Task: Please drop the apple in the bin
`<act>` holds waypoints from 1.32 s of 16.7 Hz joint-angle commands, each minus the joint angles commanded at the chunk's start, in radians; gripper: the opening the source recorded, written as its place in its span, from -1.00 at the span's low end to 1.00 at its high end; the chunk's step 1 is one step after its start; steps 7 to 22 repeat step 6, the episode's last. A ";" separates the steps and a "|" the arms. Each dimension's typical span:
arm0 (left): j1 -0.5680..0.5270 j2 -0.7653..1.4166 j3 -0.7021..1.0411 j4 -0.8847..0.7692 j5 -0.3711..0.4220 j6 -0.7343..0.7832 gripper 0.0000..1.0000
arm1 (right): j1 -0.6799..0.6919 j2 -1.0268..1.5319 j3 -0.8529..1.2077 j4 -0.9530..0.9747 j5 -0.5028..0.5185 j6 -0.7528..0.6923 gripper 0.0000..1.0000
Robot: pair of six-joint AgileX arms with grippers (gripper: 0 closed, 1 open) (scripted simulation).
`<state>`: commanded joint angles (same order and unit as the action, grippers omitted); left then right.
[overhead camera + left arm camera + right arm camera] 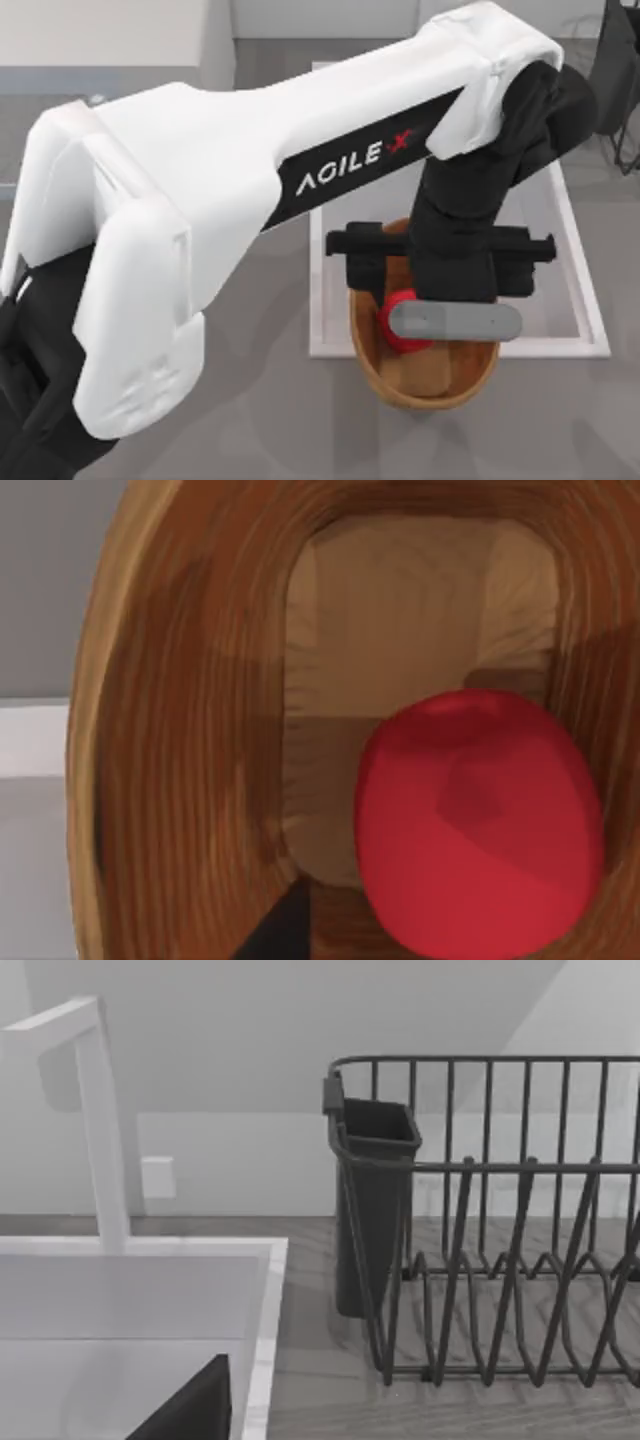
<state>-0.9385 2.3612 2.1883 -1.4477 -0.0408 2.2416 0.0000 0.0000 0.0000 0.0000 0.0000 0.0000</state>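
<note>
the left arm reaches from the top view's left across the counter (pixel 250 420), its white link lettered "agile x", wrist bent down. the left gripper (pixel 440 300) hangs over the one bin (pixel 370 360); whether its fingers are spread or closed, i cannot tell. the single apple (pixel 400 325) sits low within the bin's rim, under the gripper.

My left arm (pixel 300 170) is showing the one piece of lettering I can read: "AGILE" in white capitals followed by a red "X", sitting on the black panel (pixel 350 160) along the arm's side and running at a slant in the top view. The wrist views are giving me no other word, number or sign.
</note>
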 joint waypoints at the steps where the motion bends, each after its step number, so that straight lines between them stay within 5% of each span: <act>1: 0.000 0.000 0.000 0.000 0.000 0.000 1.00 | 0.000 0.000 0.000 0.000 0.000 0.000 1.00; 22: 0.000 0.000 0.000 0.000 0.000 0.000 1.00 | 0.000 0.000 0.000 0.000 0.000 0.000 1.00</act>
